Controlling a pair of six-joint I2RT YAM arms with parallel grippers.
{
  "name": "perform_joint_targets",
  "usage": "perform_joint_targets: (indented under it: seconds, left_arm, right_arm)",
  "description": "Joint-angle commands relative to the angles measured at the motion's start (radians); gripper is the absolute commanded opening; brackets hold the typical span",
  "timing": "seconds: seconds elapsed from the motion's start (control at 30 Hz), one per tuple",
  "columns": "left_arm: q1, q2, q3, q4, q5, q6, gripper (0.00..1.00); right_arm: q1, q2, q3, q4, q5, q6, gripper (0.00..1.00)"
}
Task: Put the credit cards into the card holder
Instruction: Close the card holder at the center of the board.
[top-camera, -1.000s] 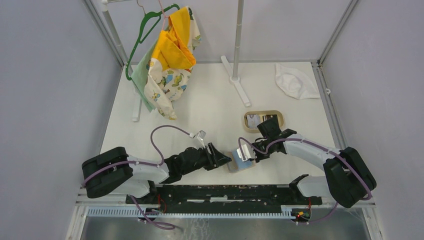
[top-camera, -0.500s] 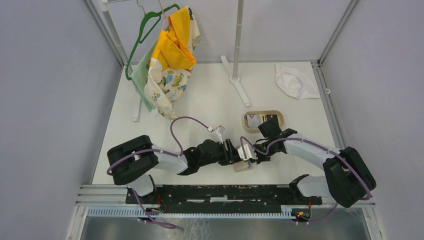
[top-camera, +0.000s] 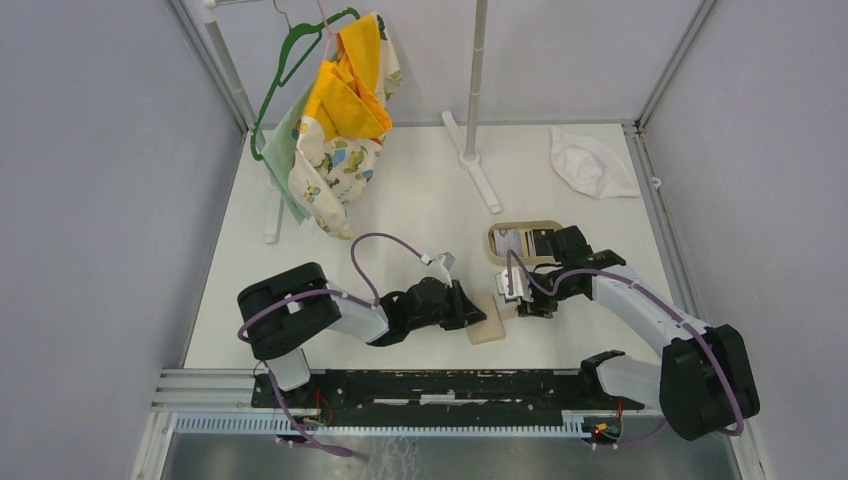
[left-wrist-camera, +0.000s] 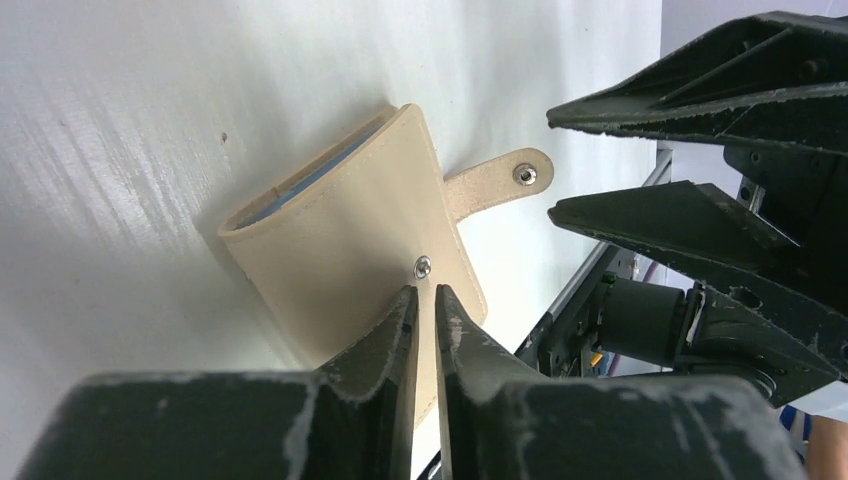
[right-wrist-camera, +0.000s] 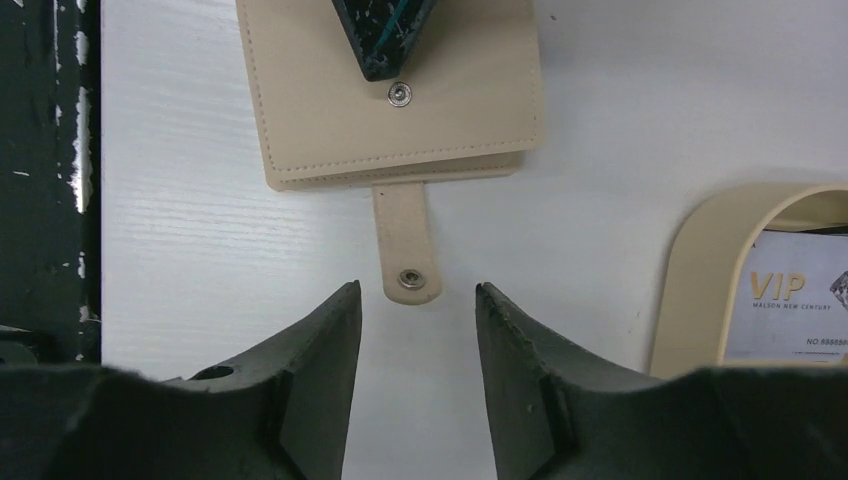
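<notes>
The holder (top-camera: 490, 322) lies flat and folded, no longer held up; my left gripper (left-wrist-camera: 426, 300), fingers together, pins it. My right gripper (right-wrist-camera: 418, 300), spread, has backed off over the tab (right-wrist-camera: 407, 250) (cards (right-wrist-camera: 790, 300) wait in the tray (right-wrist-camera: 685, 290)), and folding the tab over comes next.

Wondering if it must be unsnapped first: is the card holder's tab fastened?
No, the tab lies flat on the table, clear of the stud on the card holder.

We get bright, even light from overhead, and shadows on the white table (top-camera: 420, 200) stay soft and faint. In the left wrist view, streaky glare fills the upper left, and the left gripper's fingers (left-wrist-camera: 380, 370) blur along the bottom edge.
</notes>
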Motion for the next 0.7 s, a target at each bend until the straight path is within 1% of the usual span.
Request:
perform_joint_targets:
  seconds: [0.0, 0.03, 0.07, 0.1, 0.13, 0.2, 0.37, 0.57, 0.67]
  left_arm:
    - [0.001, -0.002, 0.016, -0.051, -0.076, 0.053, 0.17]
    - [0.0, -0.001, 0.014, -0.051, -0.08, 0.052, 0.17]
    - [-0.002, -0.001, 0.014, -0.051, -0.083, 0.052, 0.16]
    - [-0.005, 0.0, 0.013, -0.052, -0.087, 0.054, 0.16]
    - [-0.007, 0.001, 0.015, -0.054, -0.091, 0.056, 0.16]
    - [-0.013, 0.0, 0.02, -0.061, -0.098, 0.061, 0.15]
    - [-0.02, 0.001, 0.03, -0.071, -0.097, 0.072, 0.15]
    - [-0.02, 0.004, 0.039, -0.078, -0.094, 0.079, 0.15]
    - [-0.02, 0.005, 0.038, -0.08, -0.096, 0.08, 0.15]
  right_arm:
    - [-0.013, 0.026, 0.007, 0.019, -0.002, 0.038, 0.55]
    - [-0.011, 0.041, 0.011, 0.013, -0.004, 0.044, 0.57]
    - [-0.012, 0.052, 0.015, 0.01, -0.004, 0.05, 0.61]
    - [-0.011, 0.061, 0.019, 0.009, -0.002, 0.056, 0.76]
    - [-0.011, 0.063, 0.02, 0.012, 0.002, 0.064, 0.98]
    - [-0.012, 0.063, 0.017, 0.031, 0.012, 0.096, 0.98]
    - [-0.011, 0.079, 0.004, 0.053, 0.023, 0.115, 0.98]
    - [-0.011, 0.083, -0.014, 0.061, 0.03, 0.063, 0.98]
    - [-0.01, 0.089, -0.005, 0.064, 0.029, 0.085, 0.98]
